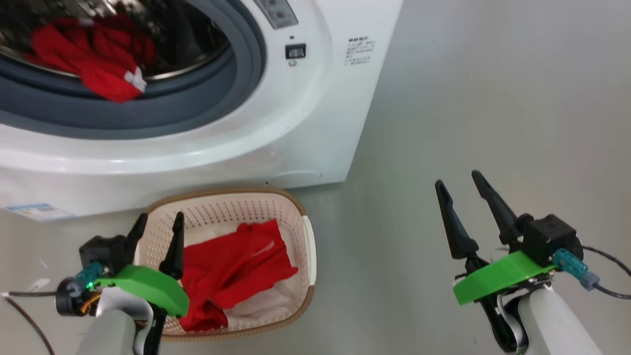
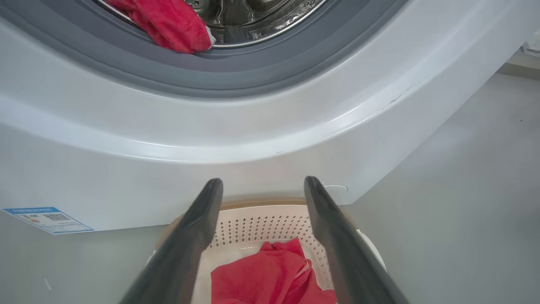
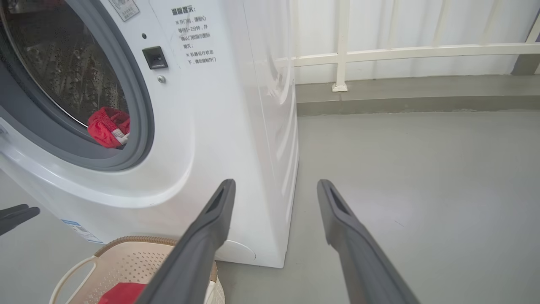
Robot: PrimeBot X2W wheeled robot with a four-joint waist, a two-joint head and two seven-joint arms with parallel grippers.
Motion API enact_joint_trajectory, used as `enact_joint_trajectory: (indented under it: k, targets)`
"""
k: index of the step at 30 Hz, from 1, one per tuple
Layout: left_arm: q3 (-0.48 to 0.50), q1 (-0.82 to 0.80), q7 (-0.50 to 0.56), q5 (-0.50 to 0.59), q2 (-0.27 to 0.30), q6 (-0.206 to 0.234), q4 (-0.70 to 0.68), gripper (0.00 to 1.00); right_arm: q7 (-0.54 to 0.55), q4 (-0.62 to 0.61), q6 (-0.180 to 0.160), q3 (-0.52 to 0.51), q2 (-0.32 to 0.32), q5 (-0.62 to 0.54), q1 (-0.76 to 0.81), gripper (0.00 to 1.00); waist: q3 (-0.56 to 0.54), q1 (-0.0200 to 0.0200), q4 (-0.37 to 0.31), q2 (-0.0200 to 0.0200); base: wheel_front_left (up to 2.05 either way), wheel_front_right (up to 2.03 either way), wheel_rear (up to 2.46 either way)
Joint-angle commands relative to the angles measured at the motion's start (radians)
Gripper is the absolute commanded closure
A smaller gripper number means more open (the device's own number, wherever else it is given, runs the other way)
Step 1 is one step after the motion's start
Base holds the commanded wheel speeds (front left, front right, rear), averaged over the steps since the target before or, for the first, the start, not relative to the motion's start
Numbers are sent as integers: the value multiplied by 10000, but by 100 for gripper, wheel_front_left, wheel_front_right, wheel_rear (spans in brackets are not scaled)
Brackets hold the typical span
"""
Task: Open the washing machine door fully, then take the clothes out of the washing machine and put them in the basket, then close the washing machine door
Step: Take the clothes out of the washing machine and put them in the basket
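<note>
Left gripper (image 1: 161, 217) and right gripper (image 1: 457, 178) open wide, empty.
Halfway through emptying: next, reach into washing machine (image 1: 296, 123) for red clothes (image 1: 93, 54) left inside.

Looks like a home laundry spot to me, maybe a balcony or utility corner (can't say which). There's a big white front-loading washing machine (image 3: 236, 126) standing straight on a bare, smooth grey floor (image 3: 422, 177). It has red clothes (image 1: 93, 64) in its drum, and there are more in a perforated plastic basket (image 1: 231, 212) on the floor just in front. On the far side a white railing (image 3: 400, 52) runs above a low grey kerb (image 3: 422, 90), with something pale and pleated behind it. The machine's front has a small blue sticker (image 2: 46, 219) and a printed notice (image 3: 194, 36).
</note>
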Motion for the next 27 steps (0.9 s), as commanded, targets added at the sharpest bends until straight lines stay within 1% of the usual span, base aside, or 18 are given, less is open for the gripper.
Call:
enact_joint_trajectory:
  k: [1, 12, 21, 27]
  targets:
    - [437, 257, -82, 173, 228, -54, -388, 0, -65, -179, 62, 164, 24, -113, 230, 0, -594, 0, 186, 0, 0, 0, 0]
    - [1328, 1650, -82, 926, 2, -54, -2508, 0, -65, -101, 62, -16, 24, -186, 1005, 0, -1717, 0, 268, 0, 0, 0, 0]
    - [1759, 3139, -82, 1427, -231, -54, -4153, 0, -65, -105, 62, -121, -22, -246, 1588, 0, -2473, 0, 354, 0, 0, 0, 0]
    - [1957, 4043, -82, 1701, -377, -54, -5189, 0, -65, -168, 62, -228, -86, -169, 1902, 0, -2726, 0, 431, 0, 0, 0, 0]
